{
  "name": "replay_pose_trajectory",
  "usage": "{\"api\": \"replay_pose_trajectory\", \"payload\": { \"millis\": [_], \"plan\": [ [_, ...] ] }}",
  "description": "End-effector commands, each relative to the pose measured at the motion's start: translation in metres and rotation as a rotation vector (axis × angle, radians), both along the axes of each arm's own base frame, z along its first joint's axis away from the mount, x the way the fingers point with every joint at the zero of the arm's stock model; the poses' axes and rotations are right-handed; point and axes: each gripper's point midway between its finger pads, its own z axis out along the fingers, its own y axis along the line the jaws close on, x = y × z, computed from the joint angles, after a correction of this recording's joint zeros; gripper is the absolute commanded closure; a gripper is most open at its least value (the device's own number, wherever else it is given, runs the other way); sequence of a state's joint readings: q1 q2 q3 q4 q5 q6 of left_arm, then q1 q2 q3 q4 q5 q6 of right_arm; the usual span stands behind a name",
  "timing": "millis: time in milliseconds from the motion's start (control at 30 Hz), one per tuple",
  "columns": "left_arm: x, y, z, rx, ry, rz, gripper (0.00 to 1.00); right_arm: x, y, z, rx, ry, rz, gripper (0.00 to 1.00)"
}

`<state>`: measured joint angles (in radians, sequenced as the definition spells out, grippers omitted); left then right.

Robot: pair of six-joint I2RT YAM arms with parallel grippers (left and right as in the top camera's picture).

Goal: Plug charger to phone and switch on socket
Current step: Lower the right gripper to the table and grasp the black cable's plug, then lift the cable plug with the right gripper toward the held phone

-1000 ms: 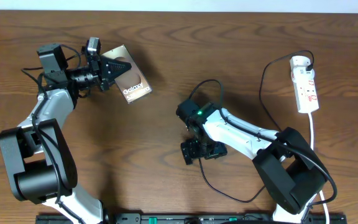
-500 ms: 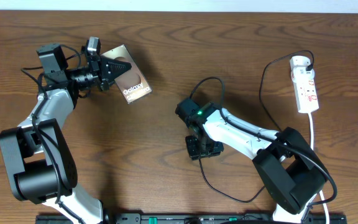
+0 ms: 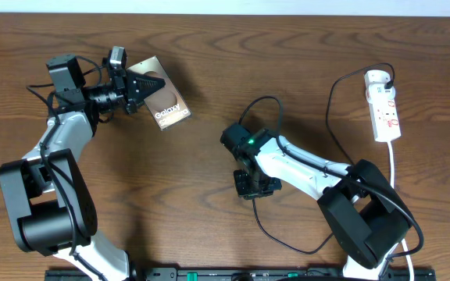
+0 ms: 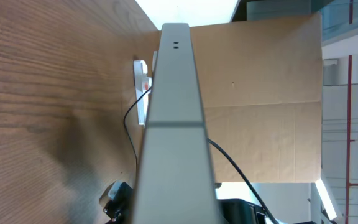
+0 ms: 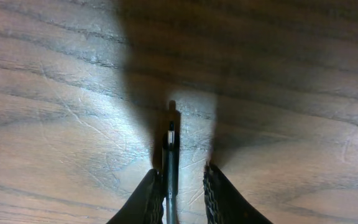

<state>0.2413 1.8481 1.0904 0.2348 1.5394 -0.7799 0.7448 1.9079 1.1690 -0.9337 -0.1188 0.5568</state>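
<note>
Phone held aloft, plug tip between ribbed pads

Upper left of the overhead view, the left pincer (image 3: 141,87) pinches the flat, silvery-brown phone (image 3: 167,106) by one long side above the grained wooden bench (image 3: 209,47). At centre, the right pincer (image 5: 183,171) is narrowly spread around the thin black charger (image 3: 261,99), whose plug tip (image 5: 170,149) sits against one ribbed pad (image 5: 154,196), a gap beside the other. The narrow white socket (image 3: 384,109) lies at the upper right.
</note>
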Motion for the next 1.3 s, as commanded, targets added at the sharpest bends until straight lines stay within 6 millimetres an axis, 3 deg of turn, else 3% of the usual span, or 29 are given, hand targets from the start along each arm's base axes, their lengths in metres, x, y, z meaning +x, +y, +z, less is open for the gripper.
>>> {"api": "replay_pose_trajectory", "payload": {
  "millis": [0,400,967,1133,1267],
  "plan": [
    [-0.004,-0.001,0.007,-0.007,-0.037,-0.024,0.93,-0.002,-0.003,-0.002,-0.017,-0.001,-0.010,0.83],
    [-0.004,-0.001,0.007,-0.006,-0.041,-0.024,0.93,-0.001,-0.003,-0.002,-0.018,-0.002,-0.022,0.99],
    [-0.004,0.000,0.007,-0.005,-0.044,-0.024,0.93,0.003,-0.001,0.001,-0.007,-0.008,-0.039,0.99],
    [-0.003,0.004,0.007,-0.001,-0.056,-0.014,0.93,0.026,-0.002,0.025,0.048,-0.035,-0.055,0.99],
    [-0.002,0.013,0.007,-0.002,-0.054,0.007,0.93,0.050,0.015,0.066,0.243,-0.071,-0.022,0.99]
  ]
}}
